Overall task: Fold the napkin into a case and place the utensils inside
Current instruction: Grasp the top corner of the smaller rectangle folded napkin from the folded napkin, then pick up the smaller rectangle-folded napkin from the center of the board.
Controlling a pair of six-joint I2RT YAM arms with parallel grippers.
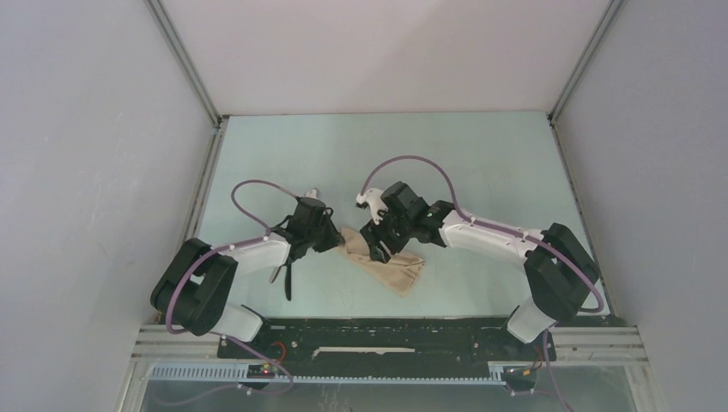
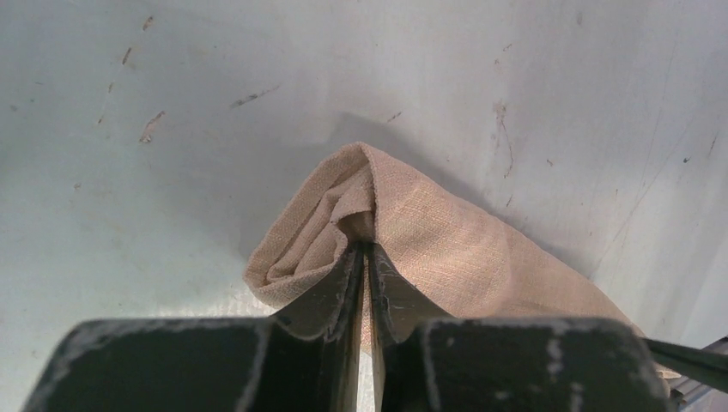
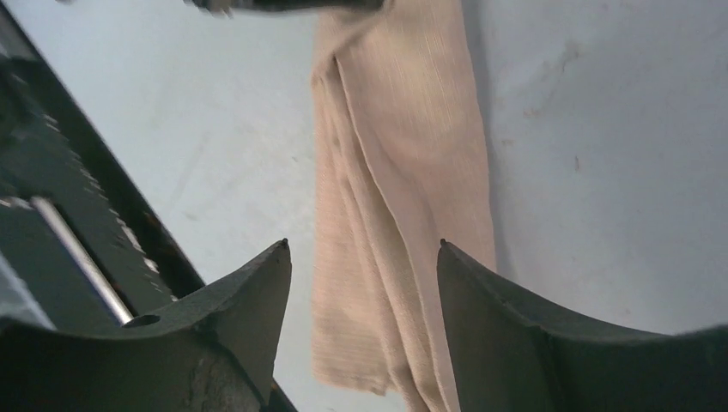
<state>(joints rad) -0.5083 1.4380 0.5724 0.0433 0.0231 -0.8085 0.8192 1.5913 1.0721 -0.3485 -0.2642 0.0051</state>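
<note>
Twin arms [image 1: 257, 251] stand at the near edge of the pale green table [image 1: 481, 163], both reaching inward. Napkin [image 1: 397, 268]: beige, bunched into a narrow strip, lying on the table between them. Left claw [image 2: 365, 245] clenched on its rounded end; right claw [image 3: 362, 245] released, jaws spread astride the strip.

The napkin [image 2: 446, 240] is plain, unpatterned beige tan; the table [image 2: 172, 197] is pale mint green with brownish scuffs [image 2: 152, 125].
</note>
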